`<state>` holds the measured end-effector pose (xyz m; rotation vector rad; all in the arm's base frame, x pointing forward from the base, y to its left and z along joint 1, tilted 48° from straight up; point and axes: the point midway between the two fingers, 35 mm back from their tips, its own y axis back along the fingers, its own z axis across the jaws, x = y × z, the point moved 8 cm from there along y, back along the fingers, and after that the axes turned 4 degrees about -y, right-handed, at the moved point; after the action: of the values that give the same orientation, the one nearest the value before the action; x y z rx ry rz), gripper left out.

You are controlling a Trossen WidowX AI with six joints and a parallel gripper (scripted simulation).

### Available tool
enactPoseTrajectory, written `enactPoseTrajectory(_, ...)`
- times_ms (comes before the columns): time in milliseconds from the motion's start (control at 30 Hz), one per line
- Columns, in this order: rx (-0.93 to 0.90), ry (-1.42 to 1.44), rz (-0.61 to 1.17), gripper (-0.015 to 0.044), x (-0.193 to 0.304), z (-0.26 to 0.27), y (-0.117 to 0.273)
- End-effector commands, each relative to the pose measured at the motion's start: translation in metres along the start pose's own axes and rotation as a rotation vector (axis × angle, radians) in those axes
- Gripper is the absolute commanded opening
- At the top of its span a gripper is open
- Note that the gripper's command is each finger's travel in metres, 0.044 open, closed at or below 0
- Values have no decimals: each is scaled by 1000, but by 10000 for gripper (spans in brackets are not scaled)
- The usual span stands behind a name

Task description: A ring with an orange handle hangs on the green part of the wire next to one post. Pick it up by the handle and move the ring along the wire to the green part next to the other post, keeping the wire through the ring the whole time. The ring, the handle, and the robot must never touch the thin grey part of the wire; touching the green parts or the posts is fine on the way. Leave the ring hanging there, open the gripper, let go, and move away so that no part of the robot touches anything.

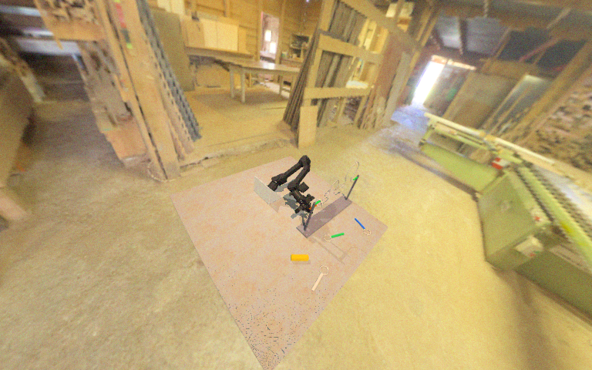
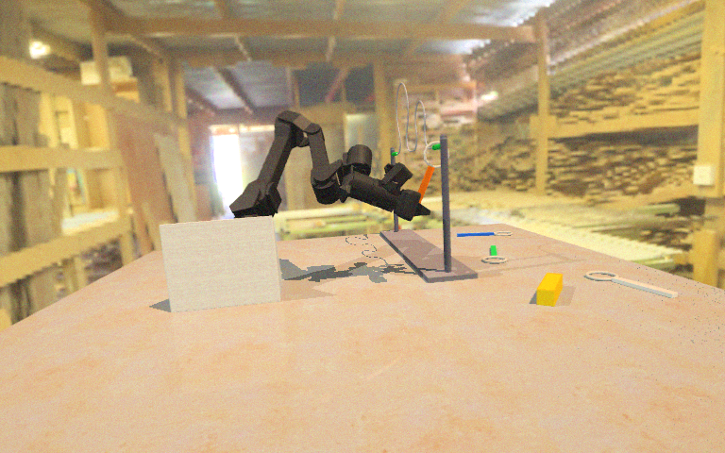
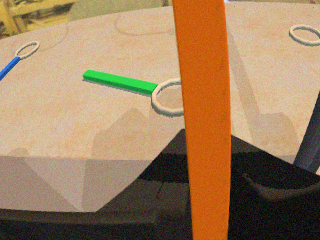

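The tool [image 1: 311, 210] [image 2: 426, 205] is nearly closed, gripping the orange handle [image 2: 426, 182] [image 3: 205, 120] low, presumably so black fingers stay below the grey wire [image 2: 408, 127]. The ring [image 2: 428, 159] is up beside the near post [image 2: 446, 213] [image 1: 308, 218], around the wire's green end [image 2: 436, 146] [image 1: 317, 202].

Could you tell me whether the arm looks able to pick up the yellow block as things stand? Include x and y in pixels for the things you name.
Probably not yet: its end effector [image 1: 311, 210] [image 2: 422, 209] is shut on the orange handle [image 2: 426, 183] [image 3: 207, 120], though nothing visible covers the yellow block [image 1: 300, 257] [image 2: 549, 289].
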<state>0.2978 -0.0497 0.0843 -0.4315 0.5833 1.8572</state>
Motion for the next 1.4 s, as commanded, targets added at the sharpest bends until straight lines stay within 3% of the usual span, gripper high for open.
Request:
enactPoseTrajectory(0,10,-8,-3,-150,3,-3,0)
enactPoseTrajectory(867,10,-8,-3,-150,3,-3,0)
enactPoseTrajectory(1267,5,-3,-1,160,2,-2,2)
enactPoseTrajectory(1367,7,-3,0,160,1,-2,10)
